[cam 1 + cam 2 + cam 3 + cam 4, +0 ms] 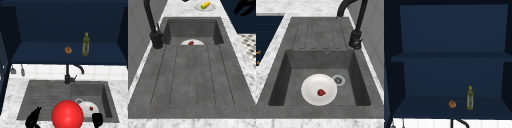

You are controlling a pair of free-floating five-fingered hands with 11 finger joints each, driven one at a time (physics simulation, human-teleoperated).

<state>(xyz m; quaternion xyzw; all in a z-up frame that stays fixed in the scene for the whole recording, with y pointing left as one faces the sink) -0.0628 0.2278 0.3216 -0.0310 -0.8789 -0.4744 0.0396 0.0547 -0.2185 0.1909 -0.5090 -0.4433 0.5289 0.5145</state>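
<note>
A large red ball (67,115) shows low in the front view, over the sink's front edge and between my two hands. My left hand (33,118) hangs to its left with fingers straight and pointing up, a small gap apart from the ball. My right hand (97,120) hangs to the ball's right, holding nothing. In the left side view a hand (244,6) floats off the counter's front edge, far from the camera, fingers spread. Part of the white plate (87,108) in the basin is hidden by the ball. A small red piece (321,92) lies on the plate (309,86).
A black tap (67,75) stands behind the grey sink (45,92), with the drainboard left and the basin right. On the open cabinet's lower shelf (421,107) stand a green bottle (470,98) and a small brown item (452,104). A small plate with yellow food (205,5) sits on the counter.
</note>
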